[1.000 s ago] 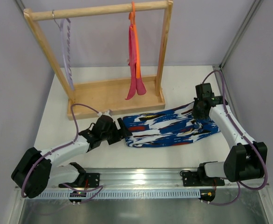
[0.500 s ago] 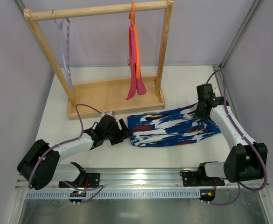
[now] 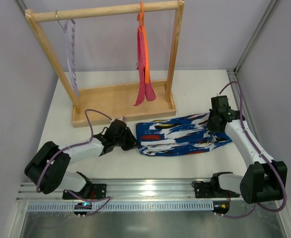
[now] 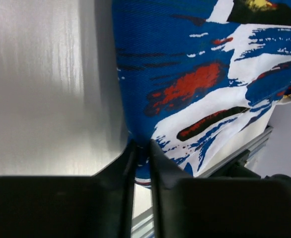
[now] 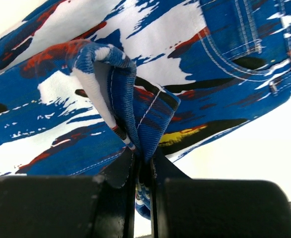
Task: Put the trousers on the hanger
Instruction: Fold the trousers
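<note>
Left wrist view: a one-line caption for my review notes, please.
Left gripper shut on an edge of the brushstroke-print trousers, fabric pinched between its fingers.

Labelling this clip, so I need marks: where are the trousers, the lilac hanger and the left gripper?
trousers (image 3: 178, 135): top view, middle of the folded fabric.
lilac hanger (image 3: 75, 74): top view, lower part of its arm.
left gripper (image 4: 141, 148): left wrist view, between fingertips pinching the fabric edge.

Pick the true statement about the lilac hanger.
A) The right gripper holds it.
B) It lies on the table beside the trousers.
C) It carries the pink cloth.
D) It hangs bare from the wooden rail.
D: the hanger hangs by its hook from the rail with nothing on it, while the trousers lie on the table.
</note>
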You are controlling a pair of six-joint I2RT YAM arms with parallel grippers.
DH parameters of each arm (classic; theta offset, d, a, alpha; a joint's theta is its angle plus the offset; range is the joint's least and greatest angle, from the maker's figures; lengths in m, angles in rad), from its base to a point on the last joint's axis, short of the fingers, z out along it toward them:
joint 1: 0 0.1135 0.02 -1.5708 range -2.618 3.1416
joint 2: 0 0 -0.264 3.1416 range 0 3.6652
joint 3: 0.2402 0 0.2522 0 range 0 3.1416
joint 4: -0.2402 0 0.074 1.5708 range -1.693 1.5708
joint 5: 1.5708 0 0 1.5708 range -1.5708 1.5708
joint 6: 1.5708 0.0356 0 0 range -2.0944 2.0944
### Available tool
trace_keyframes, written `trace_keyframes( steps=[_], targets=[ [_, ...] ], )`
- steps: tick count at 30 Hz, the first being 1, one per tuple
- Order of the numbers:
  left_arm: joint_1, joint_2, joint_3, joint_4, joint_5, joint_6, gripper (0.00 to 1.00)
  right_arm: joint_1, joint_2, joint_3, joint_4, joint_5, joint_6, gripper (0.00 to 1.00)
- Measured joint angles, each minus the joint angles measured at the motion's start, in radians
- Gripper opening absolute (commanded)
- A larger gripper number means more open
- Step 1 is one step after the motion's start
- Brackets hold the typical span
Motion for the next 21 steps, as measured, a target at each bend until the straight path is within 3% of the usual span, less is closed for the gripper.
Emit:
trace_keyframes(
  steps=[6,10,11,12,14,21],
  targets=[
    [0.022,-0.074,0.087,-0.234,-0.112,0.051,0.0,0.023,-0.044,-0.075,0.057,-0.117,0.058,0.04],
    [0.11,-0.216,0.103,-0.42,-0.195,0.099,0.02,0.146,-0.066,-0.135,0.104,-0.15,0.139,0.04],
    [0.13,-0.247,0.105,-0.471,-0.225,0.113,0.07,0.19,-0.065,-0.144,0.119,-0.152,0.164,0.04],
    [0.142,-0.267,0.108,-0.512,-0.251,0.125,0.26,0.222,-0.062,-0.152,0.134,-0.153,0.185,0.04],
    [0.158,-0.305,0.11,-0.598,-0.304,0.154,0.53,0.291,-0.044,-0.163,0.163,-0.156,0.229,0.04],
    [0.163,-0.431,0.127,-0.739,-0.37,0.208,0.74,0.362,0.064,-0.105,0.135,-0.121,0.275,0.04]
  ],
)
